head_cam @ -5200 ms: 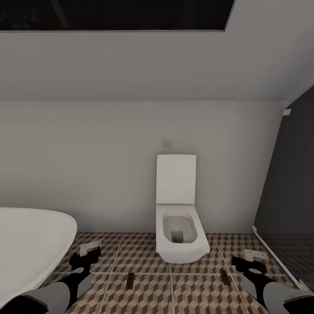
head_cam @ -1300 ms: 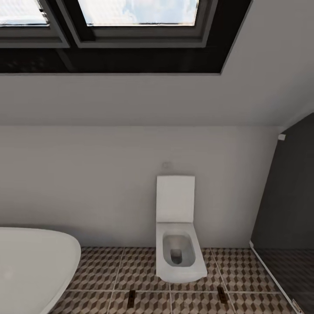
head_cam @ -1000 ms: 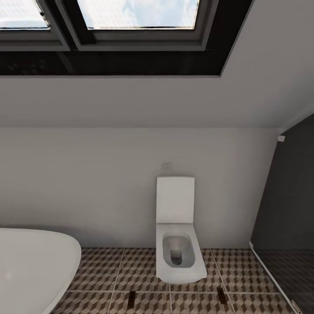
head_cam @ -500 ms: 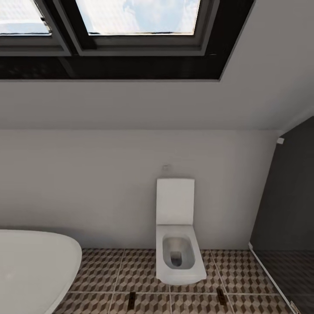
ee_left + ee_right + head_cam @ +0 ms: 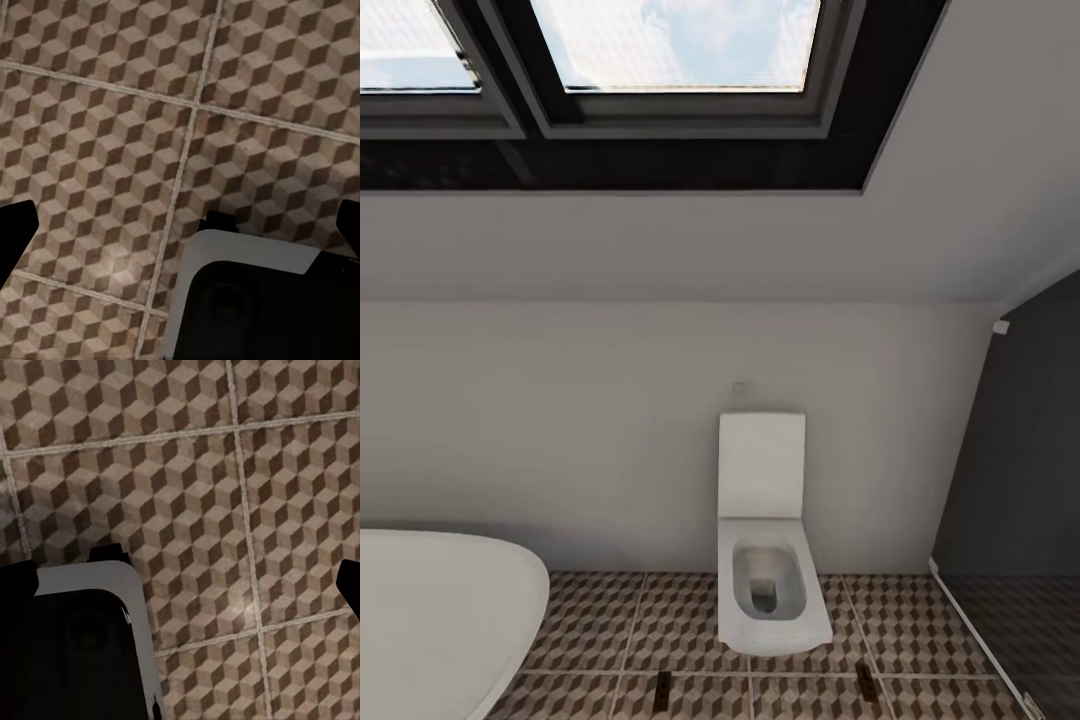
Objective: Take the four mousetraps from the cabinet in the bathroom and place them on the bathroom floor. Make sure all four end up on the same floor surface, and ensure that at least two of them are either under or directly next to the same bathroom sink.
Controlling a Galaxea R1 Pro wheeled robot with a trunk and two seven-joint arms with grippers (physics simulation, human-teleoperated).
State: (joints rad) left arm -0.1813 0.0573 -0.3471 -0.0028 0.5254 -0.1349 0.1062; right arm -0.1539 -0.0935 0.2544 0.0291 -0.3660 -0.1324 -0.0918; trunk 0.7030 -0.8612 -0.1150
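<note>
Now we face far wall | toilet [image 5: 765, 560] ctr, tub [image 5: 440, 610] near left | floor [image 5: 660, 620] below | both grippers [image 5: 180, 217] [image 5: 180, 577] spread wide, empty, over tiles | 2 small dark bits on floor, can't tell what

In the left wrist view, the left tool [image 5: 180, 217] shows as two matt black fingertips [image 5: 15, 232] at the picture's edges. Between them sits a rounded body part with a pale grey-white rim around a glossy black face. The right tool [image 5: 180, 577] looks alike: black fingertips [image 5: 16, 581], grey-rimmed black block with small black tabs.
</note>
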